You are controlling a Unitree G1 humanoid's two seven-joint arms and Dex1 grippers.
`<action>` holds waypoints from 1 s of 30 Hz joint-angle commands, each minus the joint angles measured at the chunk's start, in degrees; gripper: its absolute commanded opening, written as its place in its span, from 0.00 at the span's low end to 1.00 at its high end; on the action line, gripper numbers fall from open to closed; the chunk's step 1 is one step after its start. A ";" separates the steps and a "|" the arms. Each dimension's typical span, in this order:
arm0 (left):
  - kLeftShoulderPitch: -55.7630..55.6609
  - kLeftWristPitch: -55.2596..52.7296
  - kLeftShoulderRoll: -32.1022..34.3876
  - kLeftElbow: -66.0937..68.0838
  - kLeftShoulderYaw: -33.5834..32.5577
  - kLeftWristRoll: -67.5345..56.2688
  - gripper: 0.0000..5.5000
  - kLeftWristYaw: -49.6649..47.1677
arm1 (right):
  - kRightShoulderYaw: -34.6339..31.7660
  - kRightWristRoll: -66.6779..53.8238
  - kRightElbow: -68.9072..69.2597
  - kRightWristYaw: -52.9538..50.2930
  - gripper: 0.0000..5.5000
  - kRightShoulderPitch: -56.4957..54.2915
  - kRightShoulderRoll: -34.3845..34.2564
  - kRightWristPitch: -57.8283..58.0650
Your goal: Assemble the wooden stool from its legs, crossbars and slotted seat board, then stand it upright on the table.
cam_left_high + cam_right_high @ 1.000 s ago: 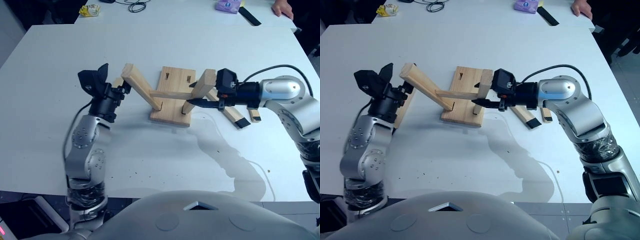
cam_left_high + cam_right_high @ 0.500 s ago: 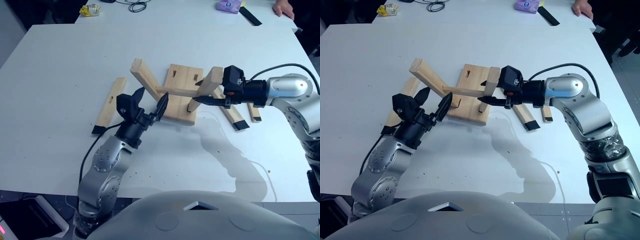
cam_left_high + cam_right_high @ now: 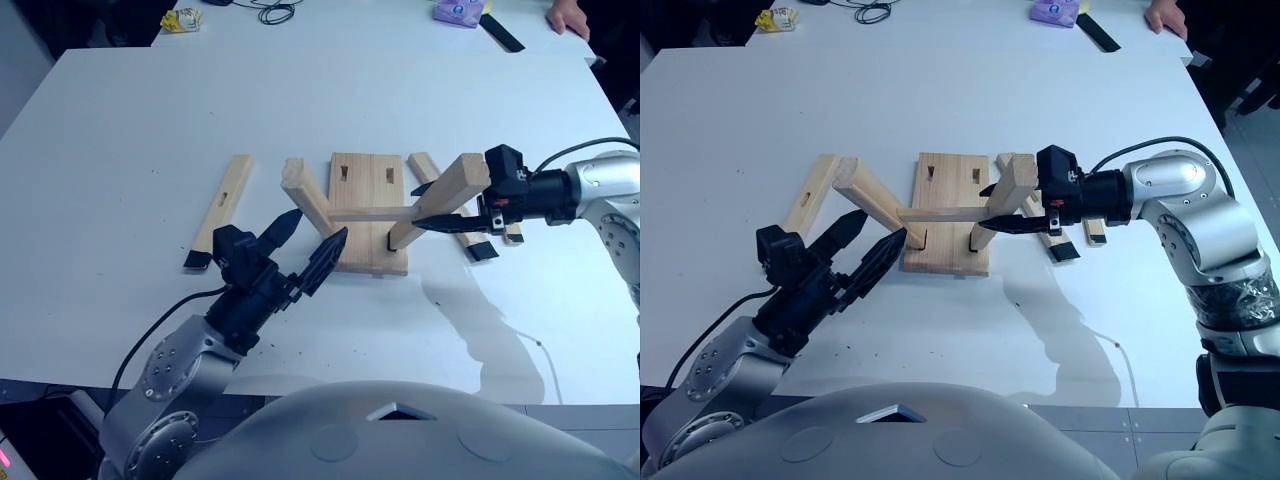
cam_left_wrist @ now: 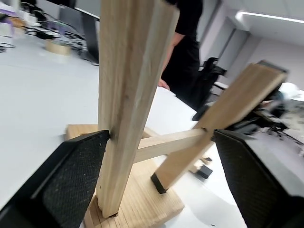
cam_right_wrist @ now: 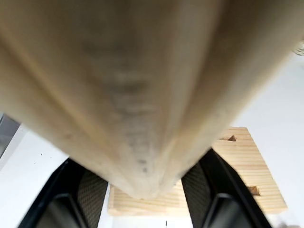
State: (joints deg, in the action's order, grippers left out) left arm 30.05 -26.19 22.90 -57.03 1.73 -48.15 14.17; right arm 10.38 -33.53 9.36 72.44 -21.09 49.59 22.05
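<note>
Left eye view: the seat board (image 3: 368, 215) lies flat around the middle of the table (image 3: 120, 120), a little nearer the front edge than the far one, slots facing up. Two legs rise from it, joined by a thin crossbar (image 3: 362, 213) that runs level above the board. The left leg (image 3: 306, 200) leans out toward the table's left edge, with its foot at the board's left side. The right leg (image 3: 442, 203) leans toward the right edge, its black-capped foot on the board.

The right gripper (image 3: 437, 207) comes in from the right edge and has its two fingers clamped on the right leg, one on each side, partway up.

The left gripper (image 3: 317, 226) sits just in front of the board's left side with its fingers spread wide, holding nothing. In the left wrist view the left leg stands between the pads (image 4: 71, 183), close against one and well apart from the other; whether it touches cannot be told.

A loose leg (image 3: 222, 207) lies flat toward the left edge, well apart from the board. Another loose leg (image 3: 424, 168) and a shorter piece (image 3: 1095, 234) lie just right of the board.
</note>
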 commanded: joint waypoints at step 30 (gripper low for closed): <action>-44.25 -21.98 -5.39 1.29 13.87 14.11 0.73 -26.28 | 3.13 9.49 -1.15 -12.92 0.37 1.39 -8.47 6.36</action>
State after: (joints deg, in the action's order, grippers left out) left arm -12.25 -45.09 18.15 -57.01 12.88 -35.65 -11.87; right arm 10.49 -26.84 10.04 60.28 -21.95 41.81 25.10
